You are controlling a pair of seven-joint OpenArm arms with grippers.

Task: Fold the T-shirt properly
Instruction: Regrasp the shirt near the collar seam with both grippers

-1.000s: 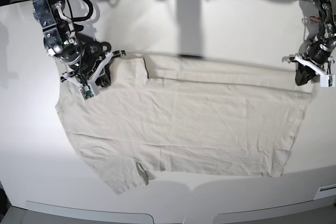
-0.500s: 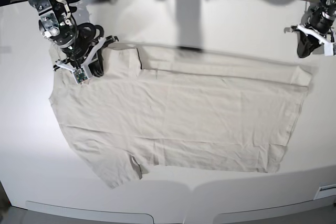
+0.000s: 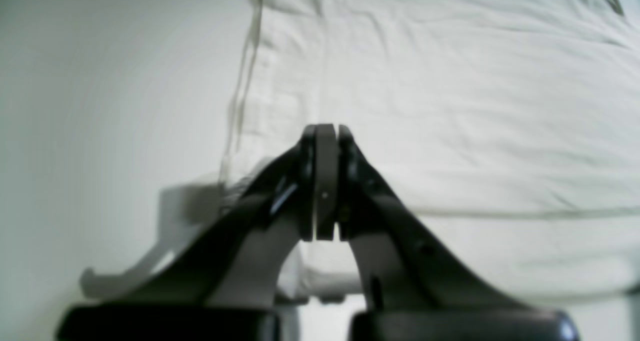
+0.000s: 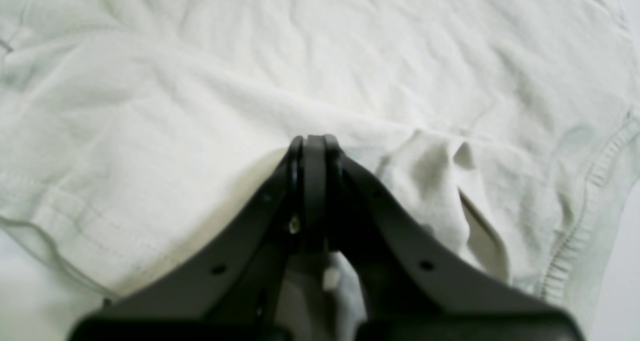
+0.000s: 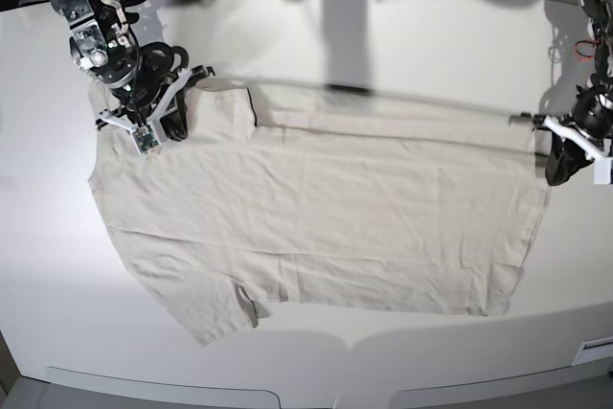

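Tabletop, smooth white (image 5: 383, 35), carries the flat pale beige cotton T-shirt (image 5: 326, 208). Right gripper (image 5: 172, 126) clenched on its shoulder; left gripper (image 5: 558, 168), fingers clenched, has risen above the hem since earlier.

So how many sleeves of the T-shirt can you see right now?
1. One short sleeve lies flat at the near-left edge of the T-shirt in the base view. The other may be folded under near the right pincer; I can't tell.

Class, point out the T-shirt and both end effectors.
T-shirt (image 5: 326, 217): base view, middle of the body.
left end effector (image 3: 325, 131): left wrist view, closed fingertips.
right end effector (image 4: 312, 141): right wrist view, closed fingertips.
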